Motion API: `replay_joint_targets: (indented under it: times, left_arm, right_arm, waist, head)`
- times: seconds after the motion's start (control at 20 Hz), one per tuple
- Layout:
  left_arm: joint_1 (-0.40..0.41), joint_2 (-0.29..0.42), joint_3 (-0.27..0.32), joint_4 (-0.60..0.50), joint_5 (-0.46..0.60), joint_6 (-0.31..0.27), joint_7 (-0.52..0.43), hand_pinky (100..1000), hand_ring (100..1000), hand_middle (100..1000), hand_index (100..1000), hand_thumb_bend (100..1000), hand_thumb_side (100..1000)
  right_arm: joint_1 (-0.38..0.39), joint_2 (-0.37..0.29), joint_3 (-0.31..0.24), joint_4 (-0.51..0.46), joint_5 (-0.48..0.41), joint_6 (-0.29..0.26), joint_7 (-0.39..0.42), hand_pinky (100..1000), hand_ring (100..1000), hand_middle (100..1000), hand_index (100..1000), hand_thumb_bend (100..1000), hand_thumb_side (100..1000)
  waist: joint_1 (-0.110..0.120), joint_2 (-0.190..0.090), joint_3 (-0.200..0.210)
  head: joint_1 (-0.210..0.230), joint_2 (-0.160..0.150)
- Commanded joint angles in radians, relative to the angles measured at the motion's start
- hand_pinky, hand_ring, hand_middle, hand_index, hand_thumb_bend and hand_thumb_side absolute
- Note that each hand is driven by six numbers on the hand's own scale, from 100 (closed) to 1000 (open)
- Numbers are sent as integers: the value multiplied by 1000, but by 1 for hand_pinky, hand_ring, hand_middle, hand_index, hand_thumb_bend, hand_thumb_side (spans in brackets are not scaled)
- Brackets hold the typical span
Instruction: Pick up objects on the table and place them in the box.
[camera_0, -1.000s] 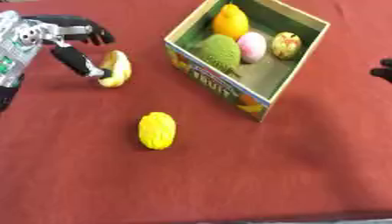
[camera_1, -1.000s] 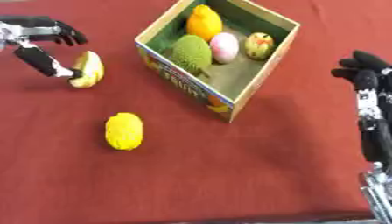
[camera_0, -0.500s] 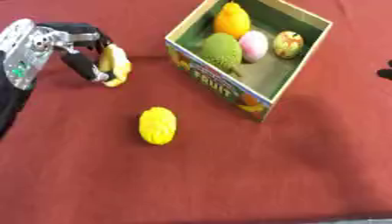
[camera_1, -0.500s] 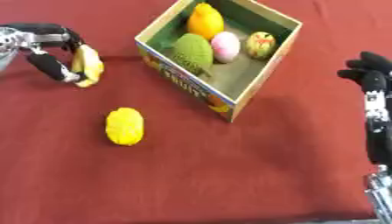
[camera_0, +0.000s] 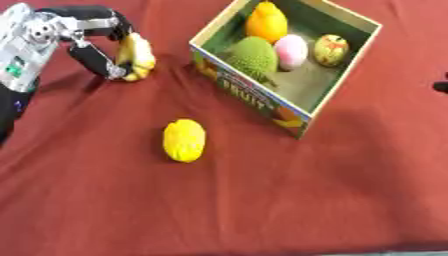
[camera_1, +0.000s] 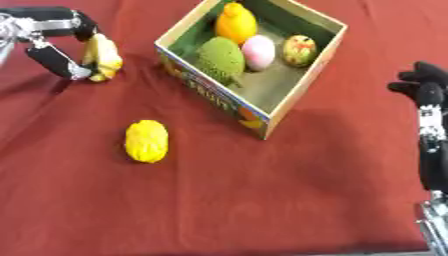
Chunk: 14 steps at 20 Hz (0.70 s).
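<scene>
My left hand (camera_0: 90, 59) is at the far left, its fingers (camera_0: 87, 12) curled over the top of a chunky yellow fruit (camera_0: 137, 54) and its thumb against the near side. A bumpy yellow fruit (camera_0: 185, 140) lies alone on the red cloth, nearer me. The open cardboard box (camera_0: 250, 98) stands at the far middle. It holds an orange fruit (camera_0: 266, 20), a green one (camera_0: 254, 57), a pink one (camera_0: 291, 51) and a yellow-red one (camera_0: 331, 49). My right hand (camera_1: 426, 91) rests at the right edge, fingers up and holding nothing.
Red cloth (camera_0: 262, 200) covers the whole table, with wide bare room in front of the box and the bumpy fruit. Its near edge shows along the bottom.
My left hand has closed in on the chunky fruit, fingers and thumb now wrapped round it. The fruit has shifted slightly away from me. The right hand has hardly moved.
</scene>
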Motion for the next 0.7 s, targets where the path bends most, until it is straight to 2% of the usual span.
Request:
replay_joint_targets:
  times: [0.05, 0.3, 0.7]
  left_arm:
    - [-52, 40, 26, -82, 44, 39, 7, 823, 754, 702, 737, 100, 100]
    - [-104, 13, 21, -124, 56, 81, 16, 821, 751, 702, 737, 100, 126]
    - [-163, -49, 23, -113, 35, 86, 36, 821, 750, 710, 755, 100, 157]
  right_arm:
    - [-1, -20, -12, -15, -4, -6, -2, 849, 704, 692, 820, 100, 721]
    - [-7, -30, -11, -15, -8, -12, 3, 849, 704, 692, 820, 100, 719]
    - [-18, -33, -5, -15, -13, -9, 11, 848, 703, 691, 819, 100, 722]
  waist:
    - [0, -29, 0]
    - [6, -28, -8]
    - [14, -15, -20]
  head:
    - [-7, -8]
    - [-17, -21]
    - [-7, -40]
